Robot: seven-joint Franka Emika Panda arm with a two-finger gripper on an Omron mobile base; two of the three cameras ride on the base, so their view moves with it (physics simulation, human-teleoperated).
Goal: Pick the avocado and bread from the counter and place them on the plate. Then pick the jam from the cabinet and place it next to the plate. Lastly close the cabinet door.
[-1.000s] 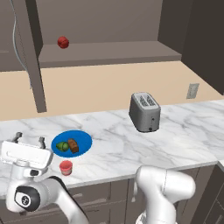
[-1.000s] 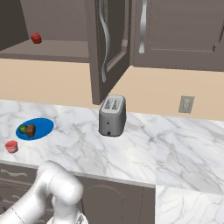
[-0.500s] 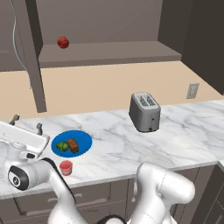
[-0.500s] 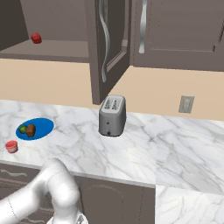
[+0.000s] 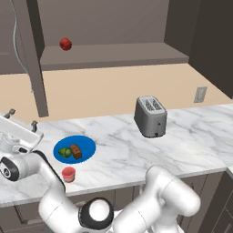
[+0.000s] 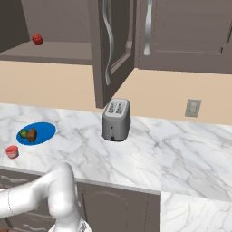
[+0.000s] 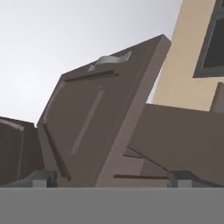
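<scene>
The cabinet door (image 6: 112,50) stands swung open, edge-on to the right base view, with its curved silver handle (image 6: 107,43) facing right. In the hand view the same door (image 7: 94,118) appears tilted, its handle (image 7: 109,60) near the upper edge.

From left to right in the left base view:

- The gripper (image 5: 21,117) sits at the far left edge, above the counter (image 5: 136,150) and left of the plate (image 5: 86,146). Its two fingertips are spread wide apart and point upward. Nothing is held between them.
- The cabinet (image 5: 113,54) is open. A dark red rounded object (image 5: 65,43) rests on its shelf, toward the left end.
- The plate lies flat on the counter's left portion. The avocado (image 5: 66,152) and the bread (image 5: 76,151) rest on it, touching each other, avocado to the left.
- The jam (image 5: 68,174) stands upright on the counter just in front of the plate, near the counter's front edge and apart from the plate rim.
- A grey toaster (image 5: 150,116) stands on the counter to the right, well apart from the plate.
- A wall outlet (image 5: 200,94) is set into the beige backsplash further right.

In the right base view, the plate (image 6: 45,131) and jam (image 6: 12,152) lie at the left, the toaster (image 6: 116,120) at centre, directly below the open door's lower edge.
</scene>
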